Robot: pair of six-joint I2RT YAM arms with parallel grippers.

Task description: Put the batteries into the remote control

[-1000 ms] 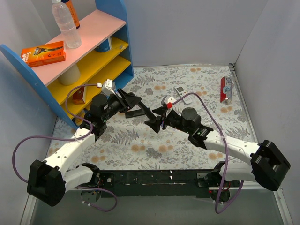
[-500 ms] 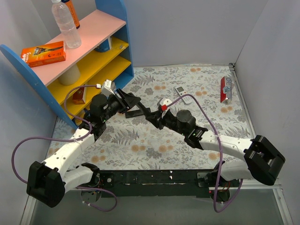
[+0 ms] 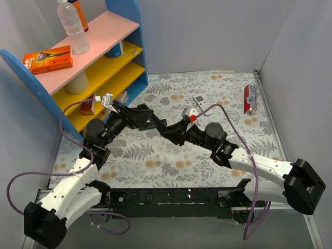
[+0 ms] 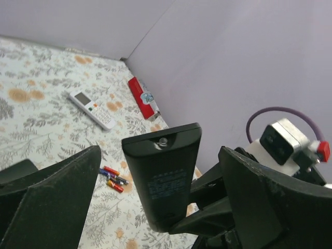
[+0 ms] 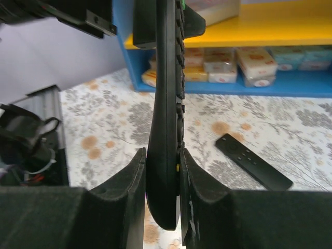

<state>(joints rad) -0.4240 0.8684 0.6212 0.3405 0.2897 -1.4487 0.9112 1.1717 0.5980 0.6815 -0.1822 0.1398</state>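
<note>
- Both right jaws are closed narrowly on the lower end of the remote control point(image 5: 165, 129), which hangs in the air on the arms' side of the white remote point(image 4: 92, 108).
- Left jaws stand wide on either side of its far end, touching nothing.
- The step calls for a steady right grip with the labelled back turned toward the left jaws.
- Only the left wrist view shows the batteries point(image 4: 112, 179), on the table near the white remote; the top view does not show them.

the remote control point(image 5: 165, 129) runs past the right wrist view's top edge.
</note>
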